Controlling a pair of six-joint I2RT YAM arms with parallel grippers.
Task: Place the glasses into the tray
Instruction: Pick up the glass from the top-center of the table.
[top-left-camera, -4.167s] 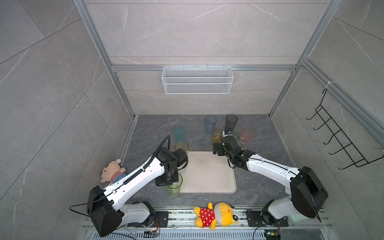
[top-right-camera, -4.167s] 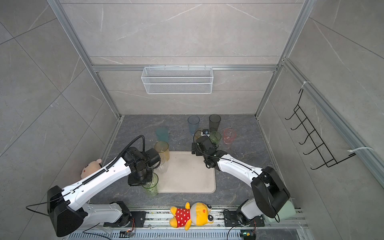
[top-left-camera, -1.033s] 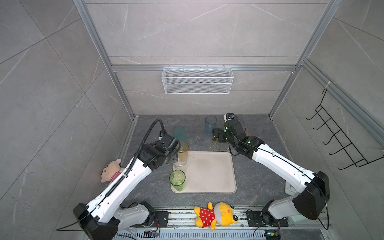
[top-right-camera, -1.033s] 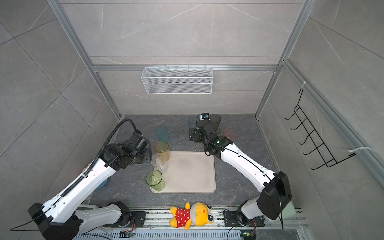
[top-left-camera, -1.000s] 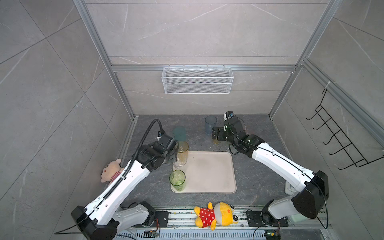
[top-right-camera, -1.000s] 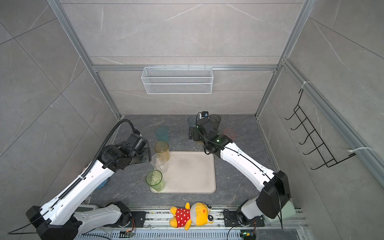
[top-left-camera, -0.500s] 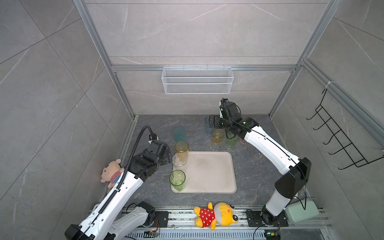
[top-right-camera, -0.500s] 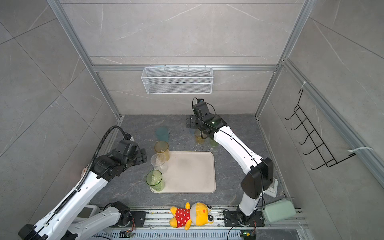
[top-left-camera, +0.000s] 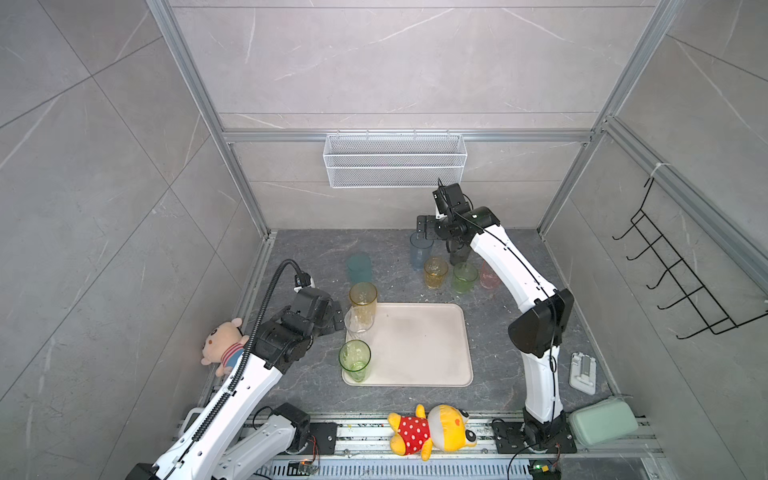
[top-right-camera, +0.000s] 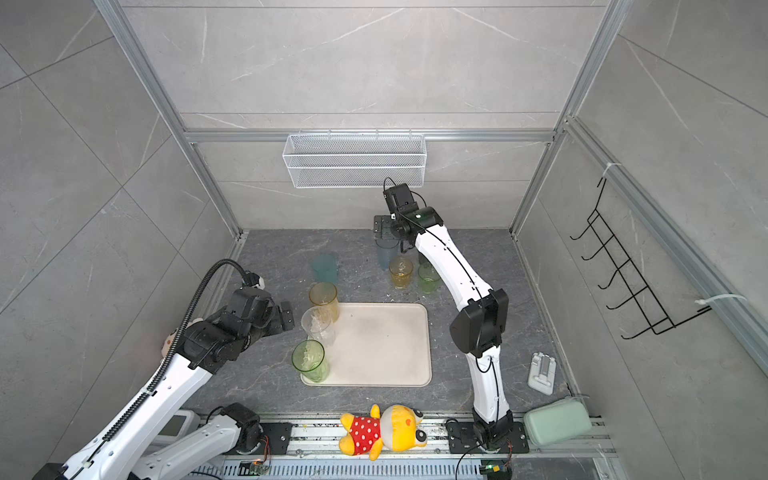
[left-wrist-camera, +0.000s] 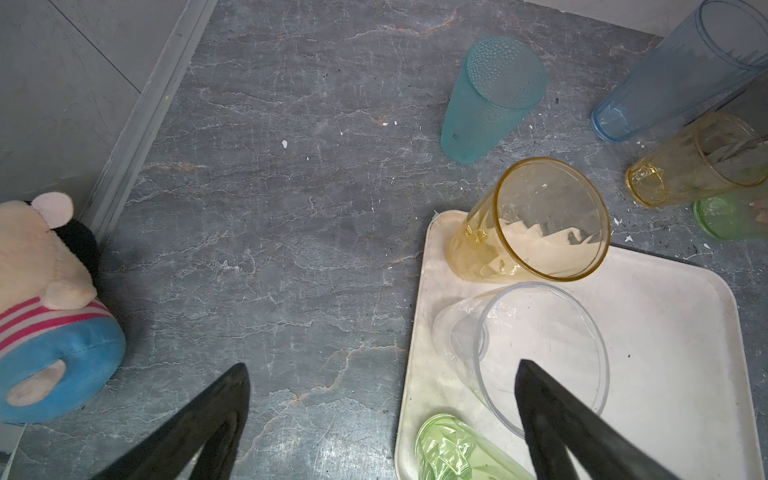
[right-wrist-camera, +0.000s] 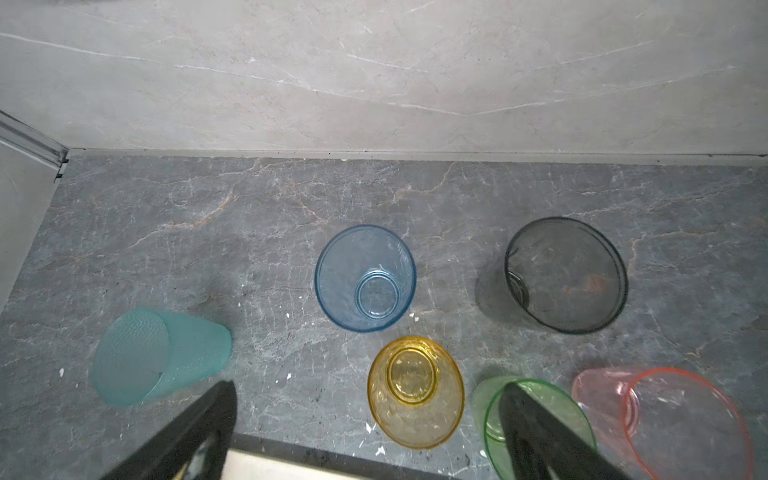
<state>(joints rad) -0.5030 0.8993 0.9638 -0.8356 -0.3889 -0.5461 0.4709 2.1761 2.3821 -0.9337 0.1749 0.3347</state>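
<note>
The beige tray (top-left-camera: 419, 345) holds three glasses along its left edge: a yellow one (top-left-camera: 363, 301), a clear one (top-left-camera: 358, 326) and a green one (top-left-camera: 354, 360). My left gripper (left-wrist-camera: 380, 368) is open and empty, just left of the clear glass (left-wrist-camera: 532, 345). Behind the tray stand a teal glass (top-left-camera: 359, 268) and pale blue (top-left-camera: 420, 250), amber (top-left-camera: 435, 272), green (top-left-camera: 464, 277) and pink (top-left-camera: 487, 276) glasses. The smoke-grey glass (right-wrist-camera: 565, 276) is half hidden by my right arm in both top views. My right gripper (right-wrist-camera: 369, 385) hangs open high above the amber glass (right-wrist-camera: 415, 392).
A bear plush (top-left-camera: 222, 343) lies by the left wall and a yellow plush (top-left-camera: 432, 426) at the front rail. A white wire basket (top-left-camera: 395, 164) hangs on the back wall, a black hook rack (top-left-camera: 673, 266) on the right wall. A green case (top-left-camera: 602, 419) sits front right.
My left gripper has opened wide, let go of the green glass and moved up and away from it. My right arm has risen and swung toward the back wall, over the glasses there.
</note>
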